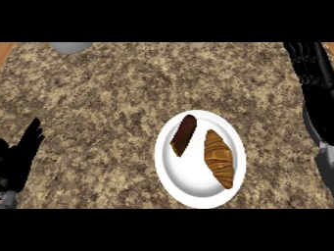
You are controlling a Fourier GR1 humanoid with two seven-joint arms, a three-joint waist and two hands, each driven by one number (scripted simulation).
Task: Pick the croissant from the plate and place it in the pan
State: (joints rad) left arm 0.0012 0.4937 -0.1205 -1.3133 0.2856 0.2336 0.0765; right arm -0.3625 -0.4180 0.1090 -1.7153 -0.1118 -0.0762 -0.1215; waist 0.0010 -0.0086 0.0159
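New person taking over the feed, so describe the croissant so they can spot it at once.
Find the white plate on the speckled counter, right of centre. Two foods lie on it side by side; the croissant is the right one, nearer the robot's right hand. It is golden brown, ridged and tapered at both ends, whereas the dark brown bar beside it is flat and straight-edged.

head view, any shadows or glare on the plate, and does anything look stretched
Head view: the plate looks taller than wide, a stretch from the steep downward angle; no glare on its white surface; the chocolate bar casts a thin dark edge on its left side, the croissant almost no shadow; lighting on the counter is even.
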